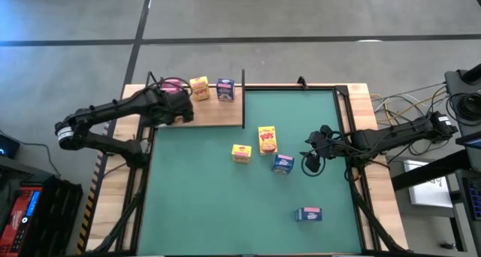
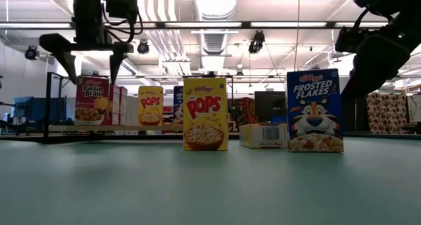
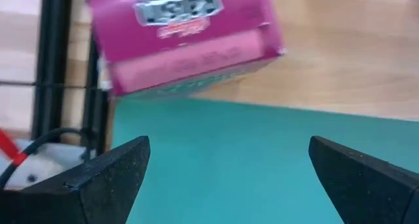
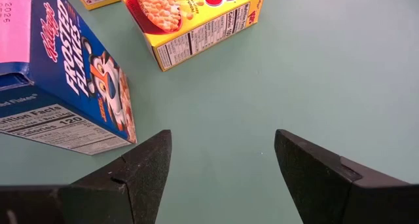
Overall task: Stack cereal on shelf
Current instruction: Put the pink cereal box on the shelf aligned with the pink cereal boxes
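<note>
The shelf (image 1: 218, 114), a light-wood board with black posts, lies at the table's far left. On it stand two pink cereal boxes (image 2: 92, 100), a yellow one (image 1: 199, 88) and a blue one (image 1: 225, 89). My left gripper (image 2: 92, 70) hangs open just above and beside the pink boxes (image 3: 186, 37), touching nothing. On the green mat stand a yellow Pops box (image 1: 267, 139) and a blue Frosted Flakes box (image 1: 282, 164); a small yellow box (image 1: 240, 152) and a blue box (image 1: 309, 214) lie flat. My right gripper (image 4: 222, 158) is open beside the Frosted Flakes box (image 4: 65, 73).
Thin black posts (image 1: 243, 99) rise at the shelf's edges, one at its right end. Cables and equipment (image 1: 451, 107) sit beyond the table's right edge. Bare green mat (image 1: 210, 204) stretches across the near left half of the table.
</note>
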### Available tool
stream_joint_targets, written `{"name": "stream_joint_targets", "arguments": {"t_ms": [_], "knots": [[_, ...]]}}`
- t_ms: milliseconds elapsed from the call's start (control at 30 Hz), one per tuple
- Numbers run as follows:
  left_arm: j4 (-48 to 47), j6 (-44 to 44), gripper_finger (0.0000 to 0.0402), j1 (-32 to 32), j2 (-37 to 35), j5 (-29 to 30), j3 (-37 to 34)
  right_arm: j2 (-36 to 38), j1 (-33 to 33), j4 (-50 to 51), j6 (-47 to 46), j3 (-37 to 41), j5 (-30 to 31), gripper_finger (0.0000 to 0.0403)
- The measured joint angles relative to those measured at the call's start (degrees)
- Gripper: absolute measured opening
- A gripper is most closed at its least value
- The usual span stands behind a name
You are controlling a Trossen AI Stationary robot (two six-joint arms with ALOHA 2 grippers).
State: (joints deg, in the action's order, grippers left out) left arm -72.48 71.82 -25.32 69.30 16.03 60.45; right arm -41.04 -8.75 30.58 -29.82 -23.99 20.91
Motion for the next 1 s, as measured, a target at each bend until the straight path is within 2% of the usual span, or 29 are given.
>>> {"name": "stream_joint_targets", "arguments": {"t_ms": [133, 600, 833, 1000], "knots": [[3.3, -2.1, 0.0400, 0.0, 0.0, 1.3, -1.6, 0.0, 0.0, 0.0, 0.0, 0.0, 0.0, 0.0260], [4.9, -2.3, 0.0400, -0.1, 0.0, 6.8, -4.8, 0.0, 0.0, 0.0, 0.0, 0.0, 0.0, 0.0260], [3.9, 1.3, 0.0400, -0.1, -0.4, 2.8, -4.8, 0.0, 0.0, 0.0, 0.0, 0.0, 0.0, 0.0260], [6.6, 0.9, 0.0400, -0.1, 0.1, 2.6, -4.9, 0.0, 0.0, 0.0, 0.0, 0.0, 0.0, 0.0260]]}}
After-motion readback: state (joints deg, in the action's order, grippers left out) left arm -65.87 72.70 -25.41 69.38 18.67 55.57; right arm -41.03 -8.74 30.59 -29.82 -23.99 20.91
